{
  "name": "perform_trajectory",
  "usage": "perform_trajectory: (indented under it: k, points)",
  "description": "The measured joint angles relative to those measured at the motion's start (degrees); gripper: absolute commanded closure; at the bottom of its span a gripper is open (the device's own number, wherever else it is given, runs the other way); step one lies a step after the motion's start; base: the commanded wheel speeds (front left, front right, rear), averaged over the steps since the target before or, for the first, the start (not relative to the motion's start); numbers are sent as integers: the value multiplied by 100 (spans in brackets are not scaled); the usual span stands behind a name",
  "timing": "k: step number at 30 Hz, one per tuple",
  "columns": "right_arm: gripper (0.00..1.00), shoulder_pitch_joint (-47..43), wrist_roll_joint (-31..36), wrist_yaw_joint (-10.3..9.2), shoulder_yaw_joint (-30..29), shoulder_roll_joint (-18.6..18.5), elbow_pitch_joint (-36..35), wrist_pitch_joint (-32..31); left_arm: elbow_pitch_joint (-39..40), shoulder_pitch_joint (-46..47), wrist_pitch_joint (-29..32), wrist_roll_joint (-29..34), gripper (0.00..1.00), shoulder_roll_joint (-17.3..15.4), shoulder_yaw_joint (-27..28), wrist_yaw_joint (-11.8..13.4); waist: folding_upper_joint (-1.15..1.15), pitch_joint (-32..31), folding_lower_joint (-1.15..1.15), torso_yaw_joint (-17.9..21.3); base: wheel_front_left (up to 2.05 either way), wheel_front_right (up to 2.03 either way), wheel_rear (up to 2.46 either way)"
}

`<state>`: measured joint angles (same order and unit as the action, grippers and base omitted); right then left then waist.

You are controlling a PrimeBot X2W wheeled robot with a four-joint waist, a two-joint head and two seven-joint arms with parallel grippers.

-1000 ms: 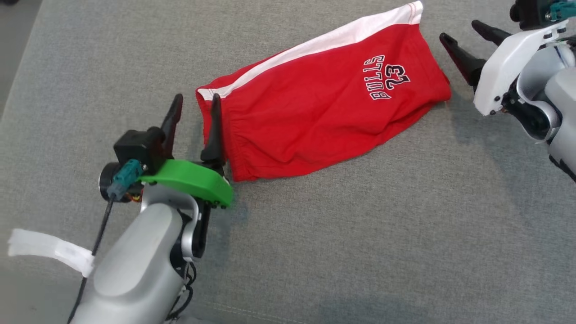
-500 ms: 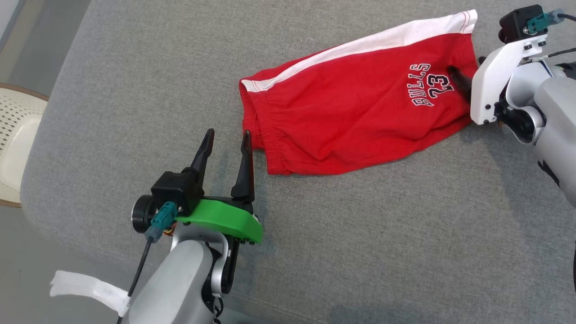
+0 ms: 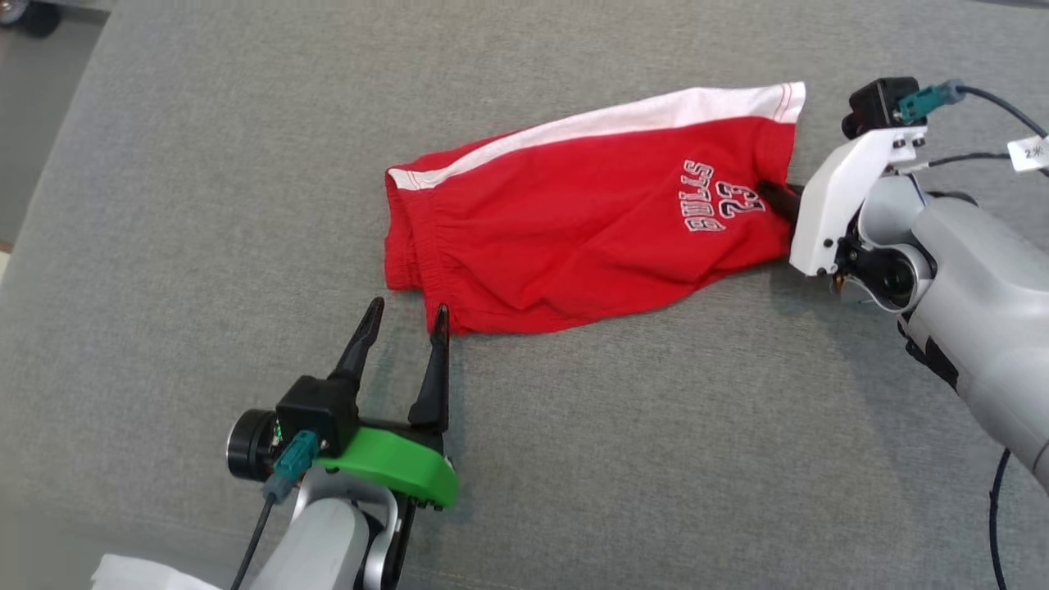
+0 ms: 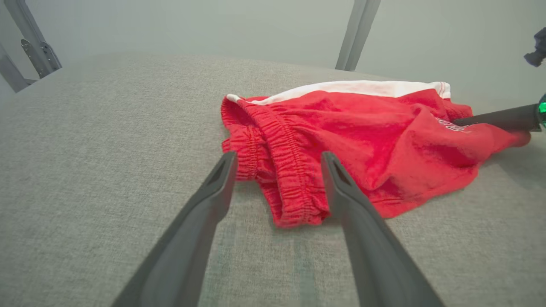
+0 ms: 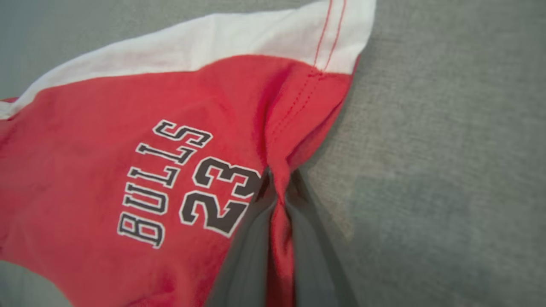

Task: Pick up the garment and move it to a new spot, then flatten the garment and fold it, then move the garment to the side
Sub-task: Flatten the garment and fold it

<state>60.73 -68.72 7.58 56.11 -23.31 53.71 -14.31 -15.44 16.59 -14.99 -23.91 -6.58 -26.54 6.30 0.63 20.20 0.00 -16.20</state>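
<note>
On the grey cloth surface point(image 3: 656, 459), from the head view, the red garment point(image 3: 574, 238) lay spread out with its white stripe point(image 3: 656, 119) along the far edge. The left claw point(image 3: 410, 307) stood open just beside the garment's gathered end, one fingertip at its near corner; whether it touched, I could not tell. The right claw point(image 3: 774, 197) met the garment's opposite end, beside the lettering point(image 3: 717, 197).

From the left wrist view, the left claw point(image 4: 278, 157) was spread wide, low over the surface, with the garment's waistband point(image 4: 290, 179) between its fingertips. The garment point(image 4: 384, 136) lay rumpled beyond.

From the right wrist view, the right claw point(image 5: 279, 179) was clamped on a pinched fold of the garment point(image 5: 85, 128) at its hem, just beside the "BULLS 23" print.
</note>
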Motion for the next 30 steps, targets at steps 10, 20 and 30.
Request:
perform_trajectory:
  k: [10,20,30]
  points:
    - [100,-1080,-613,4,-457,-775,-250,432,434,-798,-3,560,0,-160,303,-282,0,-408,0,836,0,0,0]
    - [100,-1634,-839,-5,-999,-1566,-237,1339,613,-1582,-3,920,0,-22,642,-483,0,-882,0,1074,0,0,0]
    - [100,-1043,-10,-9,-744,-837,-1138,1125,633,-1753,-3,1096,0,233,816,-739,0,-1085,0,922,0,0,0]
